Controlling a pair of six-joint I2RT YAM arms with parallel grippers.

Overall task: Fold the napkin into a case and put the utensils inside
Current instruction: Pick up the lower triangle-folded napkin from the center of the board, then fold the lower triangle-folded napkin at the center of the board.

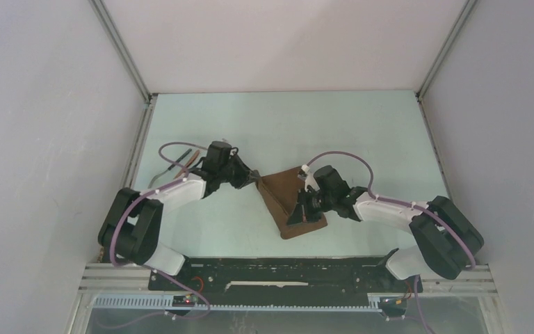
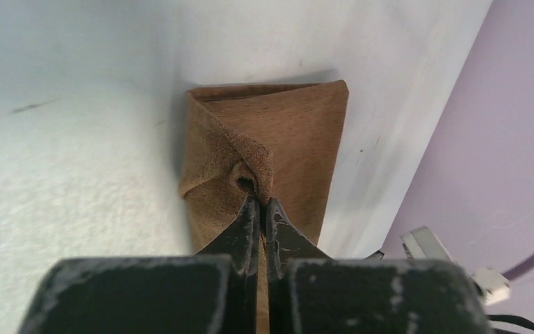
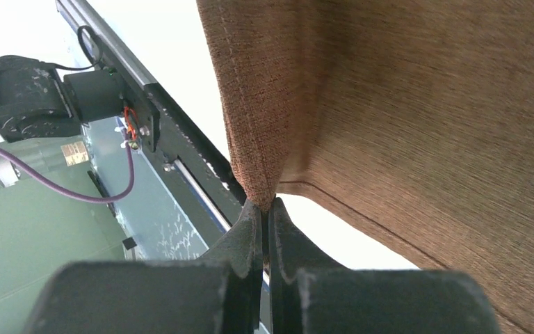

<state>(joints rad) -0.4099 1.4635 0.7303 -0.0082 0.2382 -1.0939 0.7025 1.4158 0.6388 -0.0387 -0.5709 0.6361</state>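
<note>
Two grippers hold one cloth. The napkin [image 1: 281, 200], partly folded into a narrow wedge, lies near the middle of the surface [image 1: 361, 132]. Seen from overhead, its long axis runs roughly from 11 o'clock to 5 o'clock.

The left gripper [image 2: 259, 203] is clamped on the cloth's 10 o'clock corner, where a fold bunches into a small curl just ahead of its tips. The right gripper [image 3: 264, 205] is pinched tight on a hemmed edge at the 6 o'clock side, and there the cloth appears raised off the surface.

The utensils [image 1: 183, 161] lie toward 9 o'clock from the napkin, well apart from it and beside the left wrist, so the left arm is nearer them.

The folding looks unfinished. The next fold probably depends on both grippers carrying the held edge together toward 3 o'clock.
</note>
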